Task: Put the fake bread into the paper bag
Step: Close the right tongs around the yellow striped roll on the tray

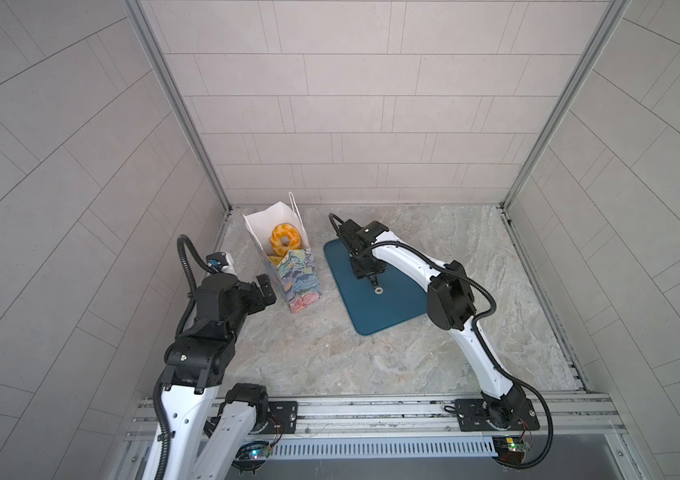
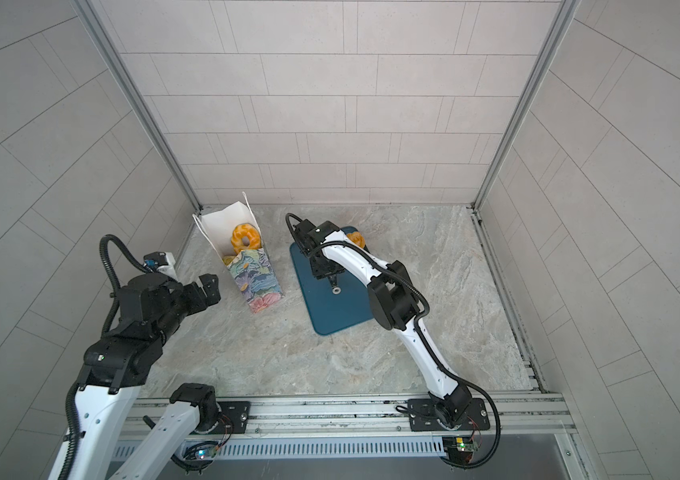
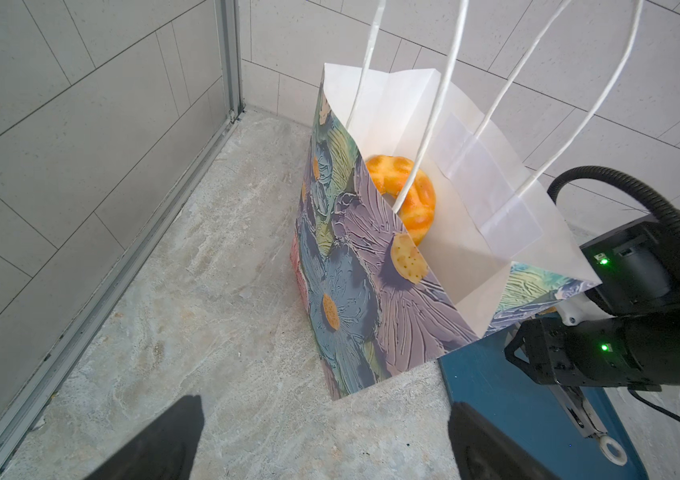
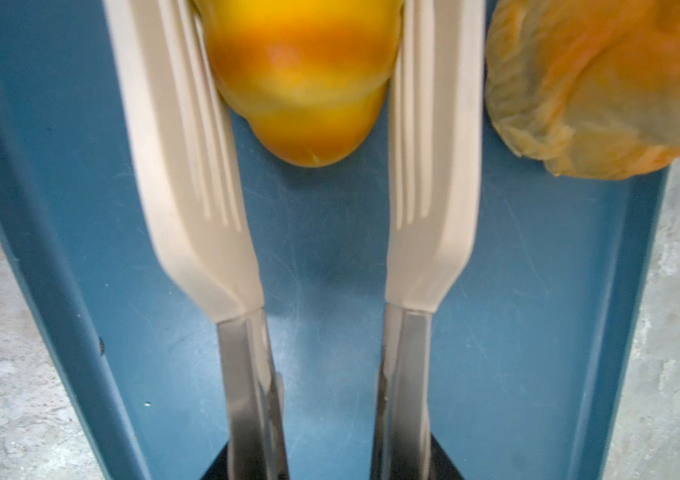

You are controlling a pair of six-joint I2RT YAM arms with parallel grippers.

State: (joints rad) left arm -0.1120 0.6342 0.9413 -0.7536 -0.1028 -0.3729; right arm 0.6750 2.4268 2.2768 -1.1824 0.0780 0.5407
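Marbled tabletop [image 1: 330, 353] held the paper bag [image 1: 300, 282]; my left fingers [image 3: 155, 449] hung released beside it, right fingers [image 4: 441, 471] grasped tongs [image 4: 188, 166] straddling a bread roll [image 4: 300, 83].

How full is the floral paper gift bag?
Partly: a golden ring-shaped toy pastry sits inside the floral paper bag, inner wall bare above.

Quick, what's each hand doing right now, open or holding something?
Left hand: open, empty, beside the paper bag.
Right hand: closed on the white tongs, whose blades flank a yellow bread on the tray.
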